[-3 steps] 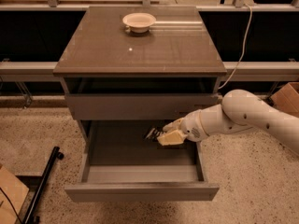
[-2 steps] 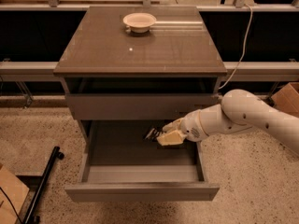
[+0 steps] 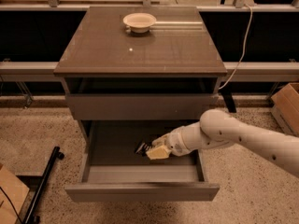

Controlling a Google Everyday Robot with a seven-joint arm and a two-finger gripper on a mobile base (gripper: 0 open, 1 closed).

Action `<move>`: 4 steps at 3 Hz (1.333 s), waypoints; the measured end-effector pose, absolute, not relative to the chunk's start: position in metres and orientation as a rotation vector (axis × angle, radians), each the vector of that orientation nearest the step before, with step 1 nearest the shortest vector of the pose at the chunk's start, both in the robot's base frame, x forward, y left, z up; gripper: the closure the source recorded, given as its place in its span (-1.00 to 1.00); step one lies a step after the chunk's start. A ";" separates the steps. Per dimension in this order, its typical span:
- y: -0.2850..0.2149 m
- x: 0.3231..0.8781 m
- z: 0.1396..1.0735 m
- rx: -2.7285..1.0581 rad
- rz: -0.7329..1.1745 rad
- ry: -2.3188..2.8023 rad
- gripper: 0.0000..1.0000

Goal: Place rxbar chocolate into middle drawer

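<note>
The middle drawer (image 3: 117,146) of the grey-brown cabinet is pulled out, with its flat tray in view. My gripper (image 3: 152,150) reaches in from the right, low over the middle of the tray. It is shut on the rxbar chocolate (image 3: 142,148), a small black bar sticking out to the left of the fingertips. The bar is just above the drawer floor; I cannot tell whether it touches it.
A cream-white bowl (image 3: 139,21) stands at the back of the cabinet top (image 3: 140,55). The drawer above (image 3: 140,107) is closed. A black pole (image 3: 44,181) and cardboard (image 3: 9,195) lie on the floor at left. A cardboard box (image 3: 287,106) stands at right.
My gripper has moved down and to the left with the bar, deeper into the open drawer.
</note>
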State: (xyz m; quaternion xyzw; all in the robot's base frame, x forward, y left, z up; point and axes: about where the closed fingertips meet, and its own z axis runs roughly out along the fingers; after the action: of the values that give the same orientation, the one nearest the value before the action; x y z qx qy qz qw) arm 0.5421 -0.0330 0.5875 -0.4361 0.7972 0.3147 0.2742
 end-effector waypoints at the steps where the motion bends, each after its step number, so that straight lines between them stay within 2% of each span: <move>1: -0.019 0.547 0.535 -1.153 0.897 2.154 1.00; 2: -0.011 0.559 0.489 -1.077 1.054 2.175 1.00; 4: -0.009 0.578 0.474 -1.040 1.048 2.119 1.00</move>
State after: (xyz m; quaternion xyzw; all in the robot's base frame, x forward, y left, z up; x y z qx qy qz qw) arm 0.5782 -0.0090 0.4741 -0.3872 0.7886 0.3901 0.2756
